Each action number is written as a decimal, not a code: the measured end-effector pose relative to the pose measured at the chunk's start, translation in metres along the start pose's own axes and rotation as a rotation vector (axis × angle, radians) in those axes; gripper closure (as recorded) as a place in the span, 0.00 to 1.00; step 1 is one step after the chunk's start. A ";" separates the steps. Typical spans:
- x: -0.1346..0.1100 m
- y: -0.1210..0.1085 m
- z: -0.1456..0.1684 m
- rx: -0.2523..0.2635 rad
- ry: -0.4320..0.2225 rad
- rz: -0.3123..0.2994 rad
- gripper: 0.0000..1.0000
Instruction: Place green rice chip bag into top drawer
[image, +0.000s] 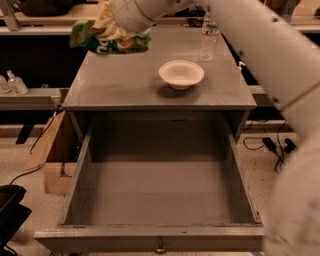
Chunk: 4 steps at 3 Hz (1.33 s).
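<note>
The green rice chip bag (110, 39) is crinkled green and white foil, held in the air above the back left of the cabinet top. My gripper (114, 26) is shut on the bag from above, at the top left of the camera view; my white arm runs from there across the right side of the frame. The top drawer (155, 235) is pulled fully open below the cabinet top, its grey box bare inside, with a small metal pull at the centre of its front panel.
A white bowl (181, 74) sits on the grey cabinet top (125, 90). A clear water bottle (208, 37) stands behind it. A cardboard box (50, 150) is on the floor at the left; cables lie at the right.
</note>
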<state>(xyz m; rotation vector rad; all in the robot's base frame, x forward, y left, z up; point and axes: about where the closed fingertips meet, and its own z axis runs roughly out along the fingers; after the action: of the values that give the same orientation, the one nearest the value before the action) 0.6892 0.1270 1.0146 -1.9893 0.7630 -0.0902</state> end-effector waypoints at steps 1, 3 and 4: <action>-0.058 -0.004 -0.049 0.136 -0.042 0.013 1.00; -0.141 0.074 -0.050 0.224 -0.229 0.199 1.00; -0.143 0.151 -0.040 0.203 -0.299 0.388 1.00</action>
<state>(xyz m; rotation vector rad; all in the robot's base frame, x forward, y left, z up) 0.4885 0.1237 0.9478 -1.5871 0.8888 0.3391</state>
